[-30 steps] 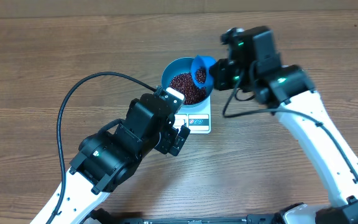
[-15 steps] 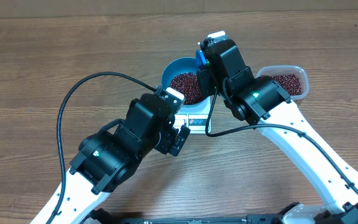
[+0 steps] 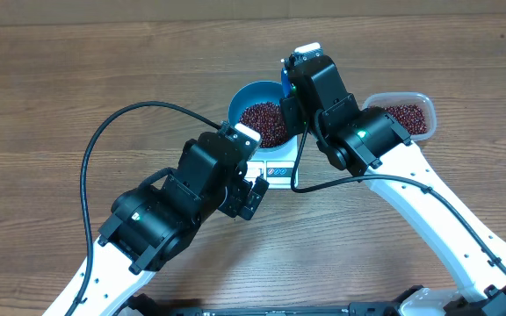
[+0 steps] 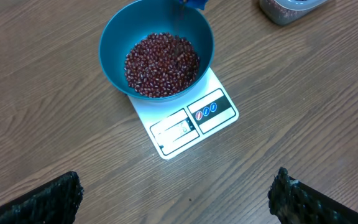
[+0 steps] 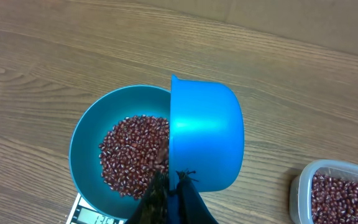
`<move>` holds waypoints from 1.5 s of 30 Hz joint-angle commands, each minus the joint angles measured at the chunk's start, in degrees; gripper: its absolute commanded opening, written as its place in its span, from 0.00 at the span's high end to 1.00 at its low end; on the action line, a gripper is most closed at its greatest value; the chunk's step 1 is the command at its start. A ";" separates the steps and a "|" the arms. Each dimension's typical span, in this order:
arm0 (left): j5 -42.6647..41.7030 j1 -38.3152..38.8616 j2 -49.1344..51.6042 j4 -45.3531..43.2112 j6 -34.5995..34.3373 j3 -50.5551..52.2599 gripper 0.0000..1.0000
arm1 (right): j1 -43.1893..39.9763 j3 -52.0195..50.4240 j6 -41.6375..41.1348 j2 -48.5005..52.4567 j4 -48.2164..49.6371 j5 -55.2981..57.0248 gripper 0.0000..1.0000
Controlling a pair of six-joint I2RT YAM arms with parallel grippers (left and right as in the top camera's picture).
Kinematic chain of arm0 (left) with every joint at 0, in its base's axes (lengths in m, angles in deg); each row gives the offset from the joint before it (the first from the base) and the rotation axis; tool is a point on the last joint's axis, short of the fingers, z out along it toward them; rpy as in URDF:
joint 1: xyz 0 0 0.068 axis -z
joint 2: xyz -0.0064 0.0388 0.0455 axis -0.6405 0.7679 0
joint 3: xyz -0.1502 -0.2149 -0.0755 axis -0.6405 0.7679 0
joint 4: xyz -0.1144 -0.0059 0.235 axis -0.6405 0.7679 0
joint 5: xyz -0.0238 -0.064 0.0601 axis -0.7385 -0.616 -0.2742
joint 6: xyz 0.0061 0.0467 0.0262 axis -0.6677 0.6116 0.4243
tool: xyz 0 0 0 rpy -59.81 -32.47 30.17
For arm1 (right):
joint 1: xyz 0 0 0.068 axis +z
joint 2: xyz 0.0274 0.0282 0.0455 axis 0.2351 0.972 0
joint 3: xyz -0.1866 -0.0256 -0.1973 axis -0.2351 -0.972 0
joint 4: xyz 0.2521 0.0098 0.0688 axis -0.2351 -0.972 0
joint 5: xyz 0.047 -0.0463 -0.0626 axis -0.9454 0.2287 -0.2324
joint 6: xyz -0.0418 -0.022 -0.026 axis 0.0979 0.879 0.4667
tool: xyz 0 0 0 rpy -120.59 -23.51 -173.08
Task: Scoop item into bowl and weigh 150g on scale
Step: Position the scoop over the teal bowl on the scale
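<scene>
The blue bowl (image 3: 240, 104) stands on the white scale (image 3: 285, 173) with a heap of red-brown beans (image 3: 262, 123) inside. My right gripper (image 5: 174, 180) is shut on the handle of a small blue scoop (image 5: 207, 140). The scoop is tipped on its side over the bowl's right rim, its mouth facing the beans (image 5: 132, 155); its inside is hidden. My left gripper (image 4: 176, 199) hangs open above bare wood in front of the scale (image 4: 191, 121), nothing between its fingers. From there the beans and most of the bowl (image 4: 114, 37) show.
A clear plastic tub (image 3: 411, 99) with more beans stands right of the bowl, also seen in the right wrist view as the tub (image 5: 303, 186). The left arm's black cable (image 3: 95, 154) loops over the table on the left. The right arm (image 3: 358, 136) reaches over the scale's right side.
The right arm swung in from the bowl's right and turned the scoop onto its side over the rim; it has held still for the last half second. The left arm has not moved.
</scene>
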State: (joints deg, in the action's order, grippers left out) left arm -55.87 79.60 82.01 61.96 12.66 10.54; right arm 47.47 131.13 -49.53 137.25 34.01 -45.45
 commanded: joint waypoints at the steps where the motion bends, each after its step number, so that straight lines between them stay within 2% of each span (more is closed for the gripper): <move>1: -0.70 -0.09 0.20 0.00 -0.81 0.63 0.01 | 0.26 1.92 0.04 -1.44 0.20 0.98 0.96; 45: -0.70 -0.09 0.20 0.00 -0.81 0.63 0.01 | 0.24 1.81 0.07 -1.33 0.00 -0.96 0.96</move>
State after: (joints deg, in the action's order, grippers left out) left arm -55.87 79.60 82.01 61.96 12.66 10.54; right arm 47.44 131.13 -49.51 137.25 33.63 -46.17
